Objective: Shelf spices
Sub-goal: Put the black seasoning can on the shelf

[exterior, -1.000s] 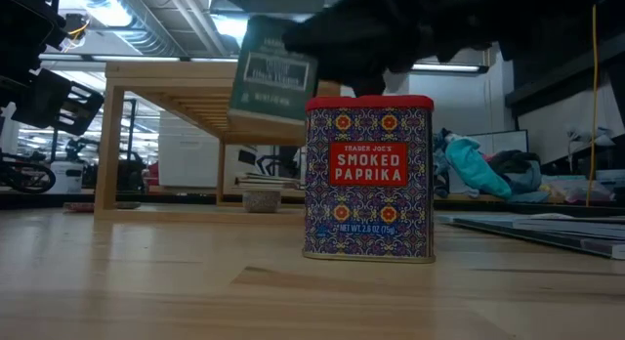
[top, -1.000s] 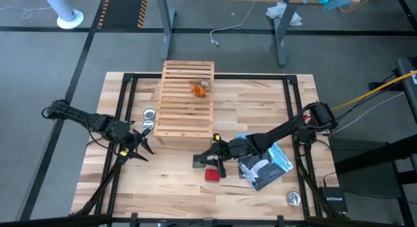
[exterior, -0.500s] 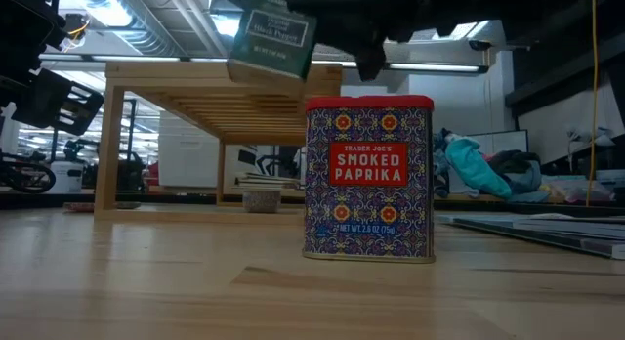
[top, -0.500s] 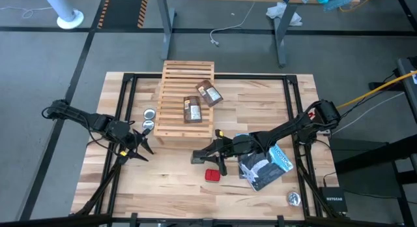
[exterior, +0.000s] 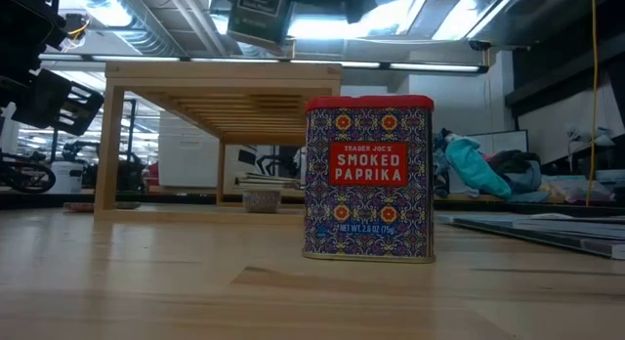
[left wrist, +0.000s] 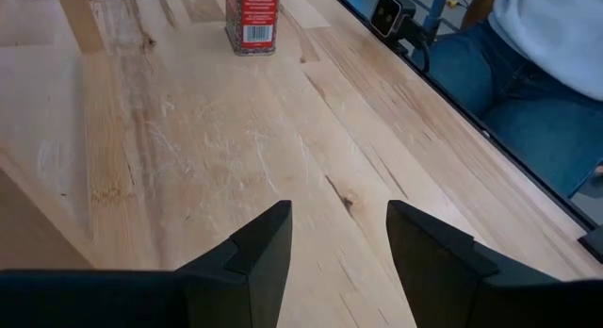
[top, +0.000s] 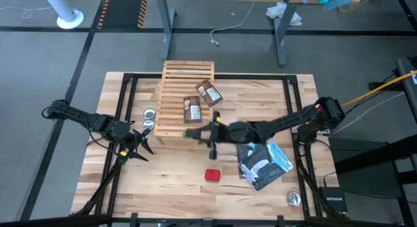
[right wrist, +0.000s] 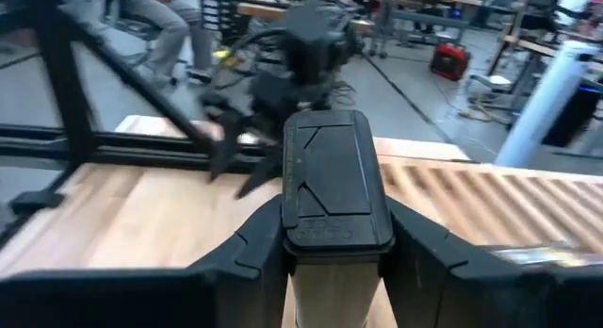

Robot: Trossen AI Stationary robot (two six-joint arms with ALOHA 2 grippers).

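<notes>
A: Edges and free room first?

B: Right gripper (top: 203, 133) up at the near edge of the shelf (top: 176, 90), reaching in from the right side. Bare tabletop (top: 169, 175) under it and across to the left gripper (top: 135, 147), waiting low near the table's left edge. Right of the red box (top: 212, 175), less room: booklets (top: 264, 163) spread there, close beside it.

A: State of the grippers?

B: Right: clamped on the dark grey box (right wrist: 334, 187), fingers pressed to its two sides, box carried above the shelf's top in the low view. Left: fingers parted with a plain gap, nothing between them, only bare wood below.

A: Counts?

B: Four spices: one dark grey box in the grip, one red box standing upright on the table in front of the shelf, two brown packets (top: 192, 109) (top: 209, 93) lying on the slats, near each other on the right half. One shelf. Two round silver tins (top: 150, 113) (top: 148, 125) just left of the shelf, near each other. One more small round silver thing (top: 294, 199) by the table's near right corner. Number of booklets: cannot tell. One person in jeans (left wrist: 509, 92) beyond the table edge in the left wrist view.

A: Changes?

B: Half a second back, grey box lower and nearer, out over the table just beyond the red box; now lifted and carried to the shelf's edge. Red box, tins, booklets and left gripper all unmoved.
</notes>
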